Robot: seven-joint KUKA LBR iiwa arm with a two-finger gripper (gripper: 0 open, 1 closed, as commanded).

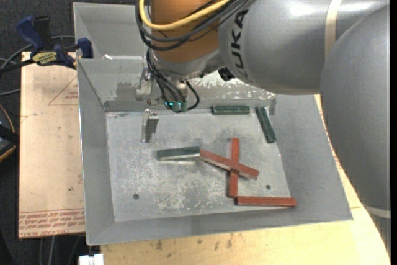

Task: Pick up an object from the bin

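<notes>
— Where's the gripper (149, 125) sitting?

— I see it low over bare floor in the upper left of the bin (93, 152), with nothing beneath it. Claw spread or pressed together? I cannot tell (the orange wrist cover (186, 9) looms over it).

— Nearest piece?

— A grey-green flat bar (178, 153), lying just below and right of it, beside two crossed red bars (231, 164).

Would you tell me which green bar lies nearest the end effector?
The green bar left of the crossed red bars, just below the end effector; the other two sit farther right.
</notes>
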